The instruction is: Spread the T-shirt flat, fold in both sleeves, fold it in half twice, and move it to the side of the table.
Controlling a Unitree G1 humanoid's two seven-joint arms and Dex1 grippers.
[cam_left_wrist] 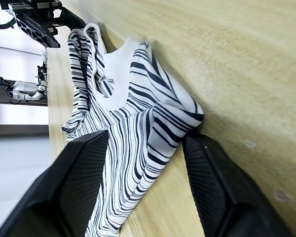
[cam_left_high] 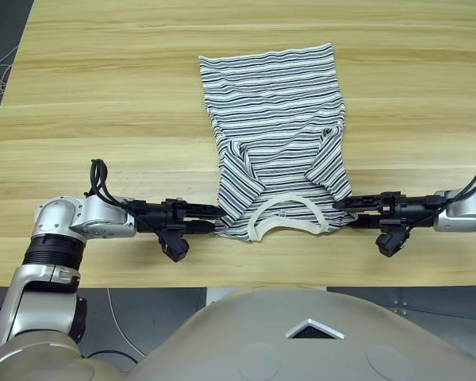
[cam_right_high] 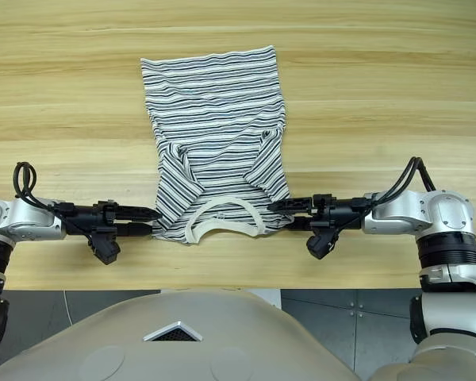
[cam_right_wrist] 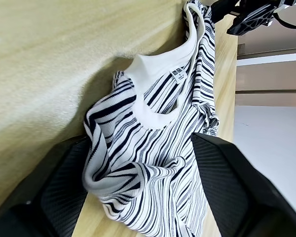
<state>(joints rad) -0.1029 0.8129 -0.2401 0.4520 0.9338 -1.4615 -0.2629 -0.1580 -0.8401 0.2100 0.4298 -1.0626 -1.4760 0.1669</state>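
Note:
A black-and-white striped T-shirt point(cam_left_high: 276, 111) lies flat on the wooden table point(cam_left_high: 103, 95). Both sleeves are folded in over its chest, and its white collar point(cam_left_high: 289, 218) is nearest to me. My left gripper point(cam_left_high: 217, 218) lies on the table at the shirt's left shoulder corner, open, and that corner of the T-shirt point(cam_left_wrist: 153, 128) is bunched between its fingers. My right gripper point(cam_left_high: 338, 212) mirrors it at the right shoulder corner, open too, with a fold of the T-shirt point(cam_right_wrist: 133, 148) between its fingers. Each wrist view shows the other gripper far off.
Bare wood stretches wide to the left point(cam_left_high: 95, 143) and right point(cam_left_high: 420, 119) of the shirt. The table's near edge point(cam_left_high: 246, 284) runs just below the collar and both forearms. Dark floor point(cam_left_high: 0, 48) shows past the table's left edge.

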